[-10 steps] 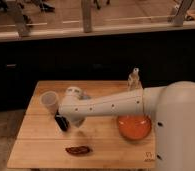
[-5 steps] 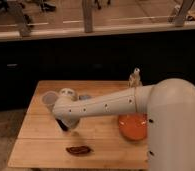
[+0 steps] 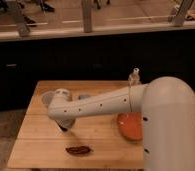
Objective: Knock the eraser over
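My white arm reaches from the right across the wooden table [image 3: 41,137]. Its rounded wrist sits at the table's left part, and my gripper [image 3: 64,126] hangs below it, low over the tabletop. A small dark shape shows under the wrist there. I cannot tell whether it is the eraser or part of the gripper, and the rest of that spot is hidden by the arm. A pale plastic cup [image 3: 46,97] stands just left of the wrist, partly covered by it.
A flat dark reddish-brown thing [image 3: 78,149] lies near the front edge. An orange bowl [image 3: 130,127] sits at the right by the arm. A small clear bottle [image 3: 135,77] stands at the back right. A blue-grey pad [image 3: 84,96] peeks out behind the arm.
The arm's wrist has moved left towards the cup and now covers more of it. The dark shape under the wrist shows less than before.
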Controlling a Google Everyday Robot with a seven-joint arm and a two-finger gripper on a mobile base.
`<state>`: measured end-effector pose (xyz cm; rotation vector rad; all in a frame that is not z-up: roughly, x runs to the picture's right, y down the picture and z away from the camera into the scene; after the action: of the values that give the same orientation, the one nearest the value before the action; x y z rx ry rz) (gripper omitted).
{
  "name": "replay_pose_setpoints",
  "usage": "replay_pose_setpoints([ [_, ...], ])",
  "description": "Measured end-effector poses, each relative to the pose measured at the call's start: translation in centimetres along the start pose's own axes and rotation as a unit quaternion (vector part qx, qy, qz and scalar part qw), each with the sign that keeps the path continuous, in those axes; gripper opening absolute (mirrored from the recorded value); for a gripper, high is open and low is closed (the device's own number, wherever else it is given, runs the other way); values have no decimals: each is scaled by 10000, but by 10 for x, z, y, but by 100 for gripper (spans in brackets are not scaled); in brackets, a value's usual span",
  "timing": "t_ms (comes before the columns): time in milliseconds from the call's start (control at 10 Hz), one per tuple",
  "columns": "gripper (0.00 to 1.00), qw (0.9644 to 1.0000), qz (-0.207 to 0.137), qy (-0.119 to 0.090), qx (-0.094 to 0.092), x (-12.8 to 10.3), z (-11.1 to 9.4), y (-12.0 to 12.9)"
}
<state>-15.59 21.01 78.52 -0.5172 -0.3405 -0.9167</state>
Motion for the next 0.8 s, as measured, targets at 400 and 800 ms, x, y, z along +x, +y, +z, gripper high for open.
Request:
replay_pose_setpoints([
  [400, 2, 9999, -46, -34, 139, 2, -6, -6],
  [800, 2, 9996, -67, -54, 259, 6, -10, -10],
])
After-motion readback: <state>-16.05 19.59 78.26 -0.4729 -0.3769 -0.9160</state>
